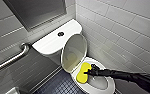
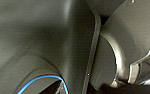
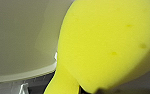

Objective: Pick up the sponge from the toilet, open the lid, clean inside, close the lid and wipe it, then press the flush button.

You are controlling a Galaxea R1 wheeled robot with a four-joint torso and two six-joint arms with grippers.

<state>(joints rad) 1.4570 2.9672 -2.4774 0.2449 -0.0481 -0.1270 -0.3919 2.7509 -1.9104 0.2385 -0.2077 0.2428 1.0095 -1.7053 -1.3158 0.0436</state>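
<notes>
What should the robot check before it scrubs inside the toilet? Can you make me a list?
1. Lid up: ok. It stands open, tilted back toward the tank.
2. Sponge gripped: ok. The right tool is shut on it.
3. Sponge at the bowl: ok. It sits over the rim on the lid's side.
4. Sponge touching the inside of the bowl: cannot tell.
5. Flush button free: ok. Nothing lies on it.
</notes>
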